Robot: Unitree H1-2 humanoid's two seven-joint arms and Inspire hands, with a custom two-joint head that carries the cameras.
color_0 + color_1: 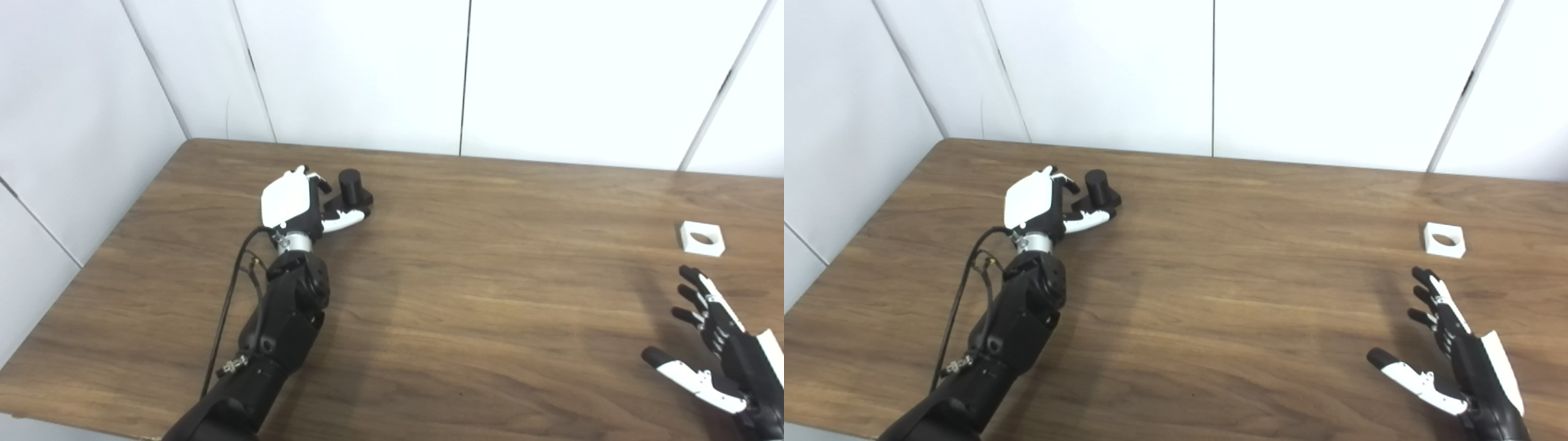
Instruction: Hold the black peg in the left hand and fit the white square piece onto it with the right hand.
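Judging from how things lie, the task is at its very start: neither piece has been lifted and nothing has been fitted. On the brown wood-grain table, toward its far left, stands the black peg, a short dark cylinder rising from a flat black base that rests on the tabletop. The left hand, white-backed with black fingers, sits right against it, thumb lying along the near side of the base and fingers reaching toward the far side; whether they have actually clamped on the peg cannot be told from either view, since the white back of the hand hides the contact. The peg looks to be standing on the wood, not raised. Far across the table, near its right edge, lies the white square piece with a round hole through its middle, flat on the surface and untouched. The right hand hovers low on the near side of it, apart from it, fingers spread and holding nothing. What is left, then, is nearly everything: securing and lifting the peg, taking up the white piece, bringing the two together across the table, and lining the hole up over the cylinder.
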